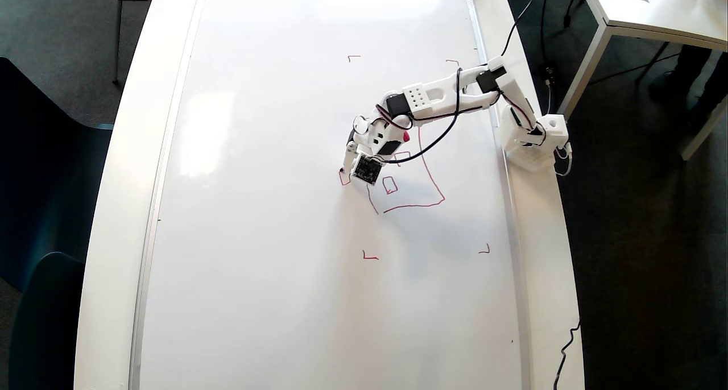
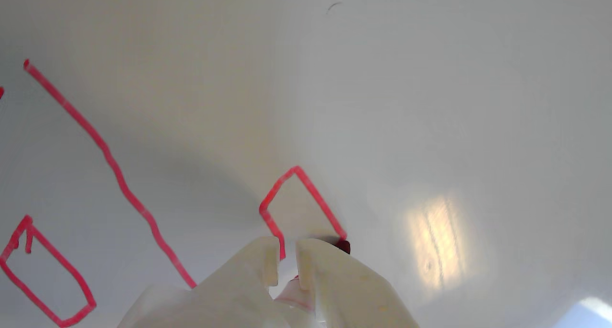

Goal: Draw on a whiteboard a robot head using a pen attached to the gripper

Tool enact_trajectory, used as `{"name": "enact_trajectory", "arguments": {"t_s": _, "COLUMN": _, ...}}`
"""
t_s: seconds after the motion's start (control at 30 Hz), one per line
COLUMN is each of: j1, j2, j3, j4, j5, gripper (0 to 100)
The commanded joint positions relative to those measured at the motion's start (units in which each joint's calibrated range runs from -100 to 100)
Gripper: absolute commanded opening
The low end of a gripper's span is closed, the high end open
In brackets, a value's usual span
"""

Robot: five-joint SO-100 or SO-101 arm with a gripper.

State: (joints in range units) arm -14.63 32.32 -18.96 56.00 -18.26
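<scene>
Wrist view: wobbly red robot head (image 2: pixel 301 201) lines, glossy whiteboard (image 2: pixel 430 103).

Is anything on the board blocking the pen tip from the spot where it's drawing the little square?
Nothing visible. In the wrist view the pen tip meets the whiteboard at the small square's corner, part of the robot head; the gripper holds it there, bare board around.

- A long white surface (image 1: pixel 122 168) fills the overhead view, dark floor on both sides
- The whiteboard (image 1: pixel 273 219), silver-framed, lies flat and covers most of it
- The arm's white base (image 1: pixel 532 145) sits at the right edge, beside the board's frame
</scene>
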Motion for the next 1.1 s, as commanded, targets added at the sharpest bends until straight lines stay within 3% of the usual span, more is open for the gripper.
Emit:
{"name": "enact_trajectory", "arguments": {"t_s": 0.0, "j1": 0.4, "j2": -1.2, "j3": 0.0, "j4": 3.3, "j5": -0.1, "gripper": 1}}
{"name": "enact_trajectory", "arguments": {"t_s": 1.07, "j1": -2.9, "j2": -2.2, "j3": 0.1, "j4": 5.8, "j5": -2.0, "gripper": 1}}
